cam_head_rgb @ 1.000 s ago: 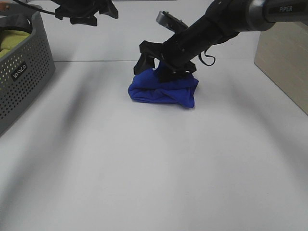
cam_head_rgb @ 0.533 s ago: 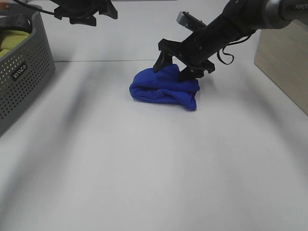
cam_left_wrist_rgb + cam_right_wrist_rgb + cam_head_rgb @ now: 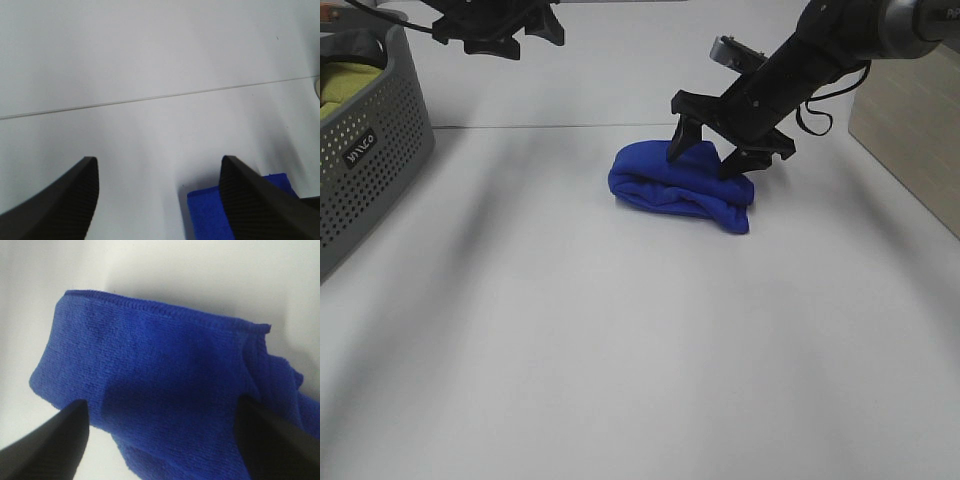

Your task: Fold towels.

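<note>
The royal-blue towel (image 3: 675, 190) lies as a folded, lumpy bundle on the white table, right of centre towards the back. My right gripper (image 3: 703, 163) is open, its two fingers spread over the bundle's back edge with the tips touching or just above the cloth. In the right wrist view the towel (image 3: 165, 370) fills the space between the open fingers (image 3: 50, 445), stitched edge showing. My left gripper (image 3: 500, 30) hangs open and empty high at the back left, away from the towel. A corner of the towel (image 3: 210, 215) shows in the left wrist view between the open gripper (image 3: 160, 200).
A grey perforated basket (image 3: 370, 150) holding a yellow-green cloth (image 3: 340, 85) stands at the left edge. A pale wooden box (image 3: 910, 130) stands at the right edge. A seam (image 3: 520, 126) runs across the table at the back.
My right gripper has moved right and slightly towards the front, and the towel bundle has shifted right with it. The left gripper has stayed in place.
</note>
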You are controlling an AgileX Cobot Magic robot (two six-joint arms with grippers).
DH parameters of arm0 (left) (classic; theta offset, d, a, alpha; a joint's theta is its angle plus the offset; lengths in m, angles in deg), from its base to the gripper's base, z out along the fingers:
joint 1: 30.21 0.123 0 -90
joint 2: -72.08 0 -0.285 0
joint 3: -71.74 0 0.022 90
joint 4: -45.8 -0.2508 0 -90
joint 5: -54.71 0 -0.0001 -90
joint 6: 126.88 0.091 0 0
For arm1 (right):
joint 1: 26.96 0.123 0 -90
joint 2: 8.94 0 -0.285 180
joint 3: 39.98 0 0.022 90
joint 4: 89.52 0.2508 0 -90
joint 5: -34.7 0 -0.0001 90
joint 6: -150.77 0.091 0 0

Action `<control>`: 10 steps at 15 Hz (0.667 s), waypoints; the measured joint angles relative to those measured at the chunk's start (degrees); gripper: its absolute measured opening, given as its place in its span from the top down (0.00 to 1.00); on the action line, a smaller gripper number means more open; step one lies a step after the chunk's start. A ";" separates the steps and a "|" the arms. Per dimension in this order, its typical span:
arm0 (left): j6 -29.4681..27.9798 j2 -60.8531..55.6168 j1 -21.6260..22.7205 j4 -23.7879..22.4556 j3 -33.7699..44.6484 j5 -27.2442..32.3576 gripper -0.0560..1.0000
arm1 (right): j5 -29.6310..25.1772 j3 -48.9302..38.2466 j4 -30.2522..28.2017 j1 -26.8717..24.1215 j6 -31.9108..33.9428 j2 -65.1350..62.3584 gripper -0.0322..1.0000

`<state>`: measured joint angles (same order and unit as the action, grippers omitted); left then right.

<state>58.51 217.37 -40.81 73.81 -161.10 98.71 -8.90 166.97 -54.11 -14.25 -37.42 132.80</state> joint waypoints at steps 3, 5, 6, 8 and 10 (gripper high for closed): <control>0.17 -2.64 0.00 -1.09 0.00 2.58 0.33 | -2.75 0.00 -0.40 0.00 -0.06 -2.58 0.24; 0.86 -4.53 0.00 -2.06 0.00 5.61 0.33 | -3.72 0.00 -2.01 0.00 -0.06 -7.68 0.24; 1.03 -5.67 0.00 -3.09 0.00 8.31 0.33 | -5.21 0.00 -2.81 0.00 -0.06 -9.74 0.24; 1.20 -7.85 0.00 -5.16 0.00 14.95 0.33 | -10.20 0.00 -3.61 0.00 -0.06 -12.66 0.24; 0.86 -10.14 0.00 -6.76 0.00 21.43 0.33 | -15.30 0.00 -4.53 0.00 -0.06 -14.78 0.24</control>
<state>59.37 207.23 -40.81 67.05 -161.10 120.14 -24.20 166.97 -58.64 -14.25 -37.48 118.02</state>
